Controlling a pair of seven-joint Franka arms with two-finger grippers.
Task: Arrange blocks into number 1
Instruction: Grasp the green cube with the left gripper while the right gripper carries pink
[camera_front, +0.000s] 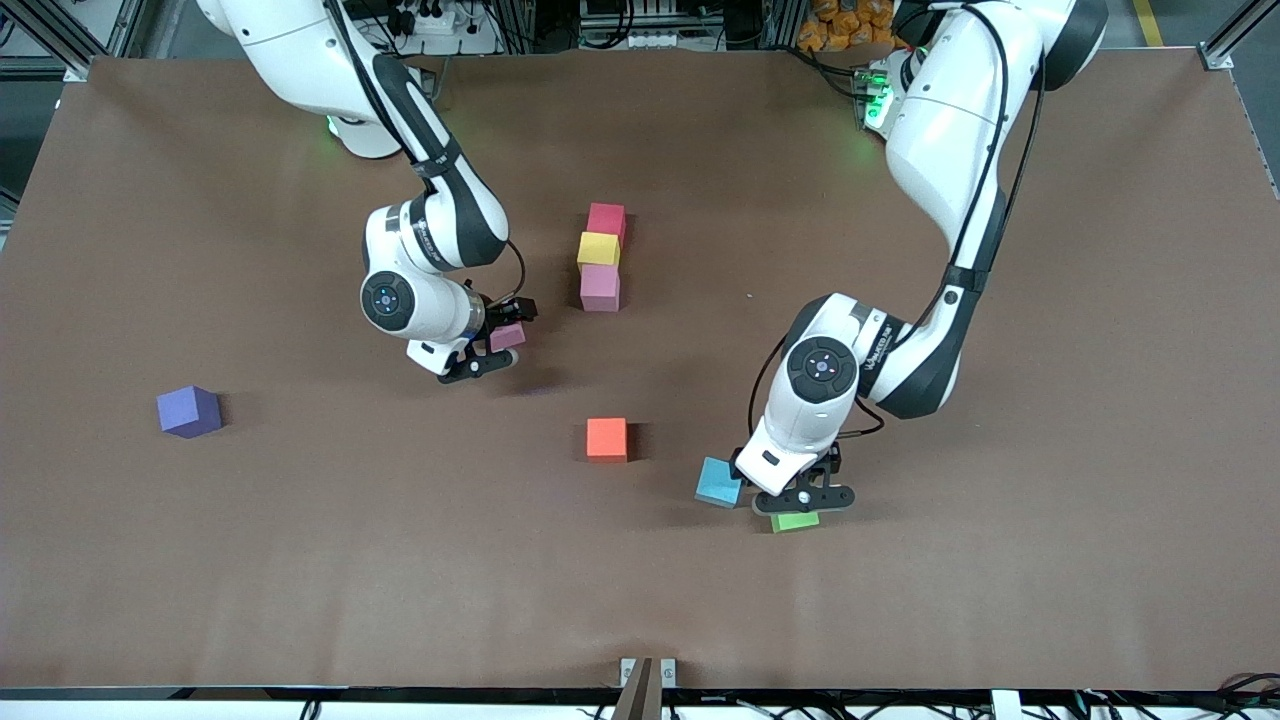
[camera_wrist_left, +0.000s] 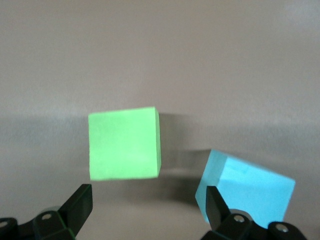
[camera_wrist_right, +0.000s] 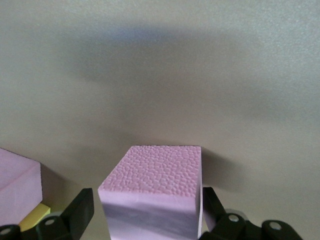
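Brown table (camera_front: 200, 580) with scattered blocks, seen from the front camera and both wrists. Near the table's middle, three blocks stand in a touching line running toward the front camera: a dark red block (camera_front: 606, 219) farthest from it, a yellow block (camera_front: 598, 249) next, and a pink block (camera_front: 600, 288) nearest.

The right gripper (camera_front: 497, 345) sits beside this line, toward the right arm's end of the table, with a second pink block (camera_front: 507, 336) between its fingers (camera_wrist_right: 80, 210); one finger shows on each side of the block, close against it. The right wrist view also catches the edge of the line's pink block (camera_wrist_right: 17, 187) and a corner of the yellow one (camera_wrist_right: 35, 214).

The left gripper (camera_front: 805, 505) is low over a green block (camera_front: 795, 521), fingers (camera_wrist_left: 77, 202) spread wide and holding nothing. A light blue block (camera_front: 719, 482) lies just beside the green one, tilted to it; in the left wrist view it sits against one finger.

An orange block (camera_front: 607, 439) stands alone, nearer to the front camera than the line. A purple block (camera_front: 188, 411) lies well apart, toward the right arm's end of the table.
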